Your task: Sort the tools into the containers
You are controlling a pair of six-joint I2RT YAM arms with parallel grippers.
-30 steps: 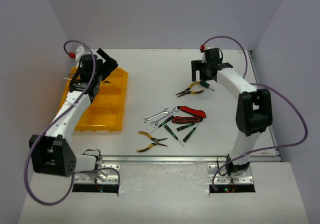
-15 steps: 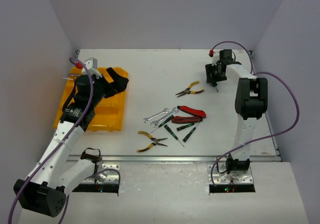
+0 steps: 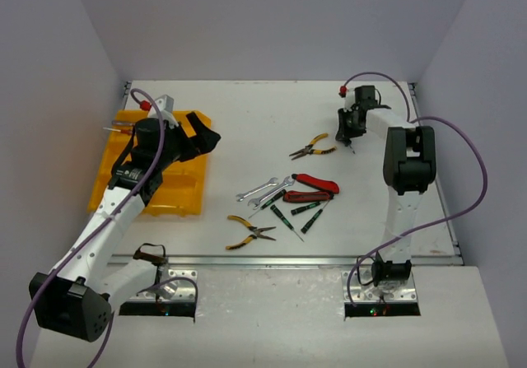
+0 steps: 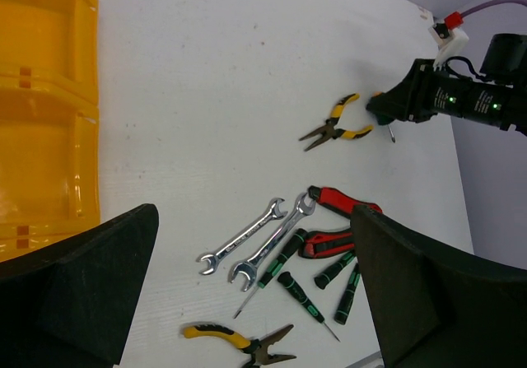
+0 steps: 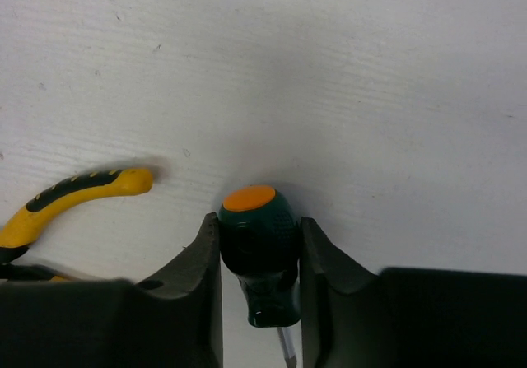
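Just beside the yellow pliers (image 5: 78,188), the right claw (image 5: 258,228) has closed on the green screwdriver (image 5: 259,257), so it looks ready to go to the tray (image 3: 177,188); the left claw (image 3: 206,133) gapes open.

bright, even, diffuse light, faint soft shadows, left gripper (image 4: 254,220) dark and blurred up close

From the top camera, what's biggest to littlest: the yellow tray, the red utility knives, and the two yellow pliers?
1. yellow tray, by far.
2. red utility knives, slightly chunkier than the yellow pliers.
3. far yellow pliers and near yellow pliers: they look alike, so a tie.
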